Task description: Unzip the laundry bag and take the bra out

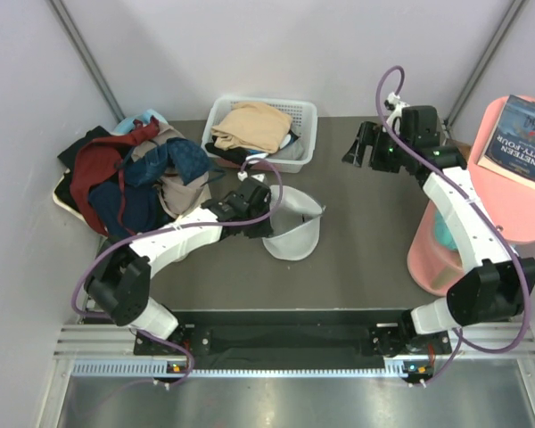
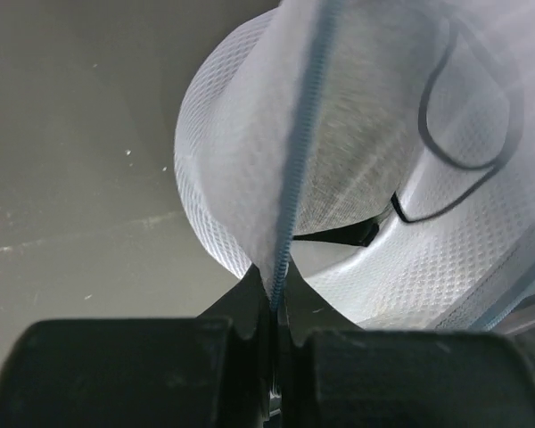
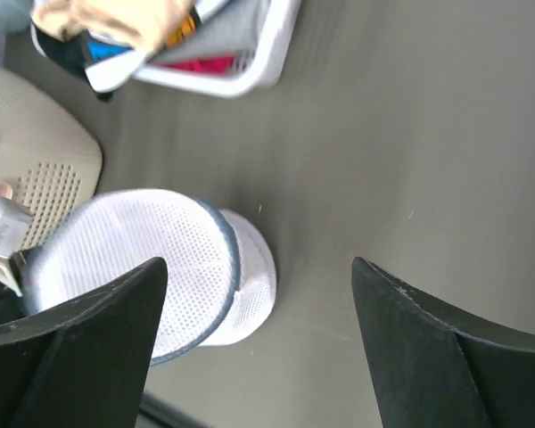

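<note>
The laundry bag, a round whitish mesh pouch with a dark zipper line, lies on the table's middle with its lid flap lifted. My left gripper is shut on the bag's zippered edge; in the left wrist view the jaws pinch the blue-grey zipper line while the bag gapes open behind. The bra is visible; grey cloth with black trim and a dark cord loop show inside. My right gripper is open and empty, raised over the far table. In the right wrist view it hovers to the right of the bag.
A white slotted basket with a tan garment stands at the back. A clothes pile with a dark red cloth lies at the left. A pink round stand with a book is at the right.
</note>
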Tool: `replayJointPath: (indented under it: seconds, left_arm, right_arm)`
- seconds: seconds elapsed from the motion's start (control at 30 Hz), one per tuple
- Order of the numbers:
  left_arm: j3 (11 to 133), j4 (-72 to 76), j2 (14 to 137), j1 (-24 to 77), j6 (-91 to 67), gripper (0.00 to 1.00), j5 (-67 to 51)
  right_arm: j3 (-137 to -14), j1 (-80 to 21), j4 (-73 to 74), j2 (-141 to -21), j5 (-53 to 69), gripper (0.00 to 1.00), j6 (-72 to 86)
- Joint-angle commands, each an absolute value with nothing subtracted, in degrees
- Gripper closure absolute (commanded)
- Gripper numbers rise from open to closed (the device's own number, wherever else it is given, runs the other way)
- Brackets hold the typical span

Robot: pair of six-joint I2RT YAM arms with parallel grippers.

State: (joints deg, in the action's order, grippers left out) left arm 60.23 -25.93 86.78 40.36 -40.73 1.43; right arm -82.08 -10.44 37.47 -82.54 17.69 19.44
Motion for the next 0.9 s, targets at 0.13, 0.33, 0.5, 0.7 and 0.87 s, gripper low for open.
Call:
replayJointPath:
  seconds: [0.13,0.33,0.5,0.7,0.87]
  left_arm:
    - [64.07,-21.45,88.24,40.17,-39.46,1.0,-1.3]
    - [65.48,-21.27,88.59,40.17,-39.37,1.0,-0.97]
    - [65.65,-20.22,88.51,40.17,-39.9,1.0,-1.67]
    - [65.65,-20.21,88.33,40.17,-39.73,1.0,-1.93]
    - [66.0,-19.69,89.2,39.64,-38.32,1.0,-2.02]
  right_arm:
    - [-87.89,-20.2,36.49,-76.99,24.82,0.18,12.74]
    - [-80.26,-33.03,28.94,-76.56,30.17,0.2,16.43]
    - [-64.36,-39.02,20.4,-69.37,13.76,0.16,13.98]
    - [-58.71,-39.9,16.17,-68.29,4.06,0.15,7.21]
    - [-55.99,-38.42,16.7,-69.26,-1.76,0.12,5.98]
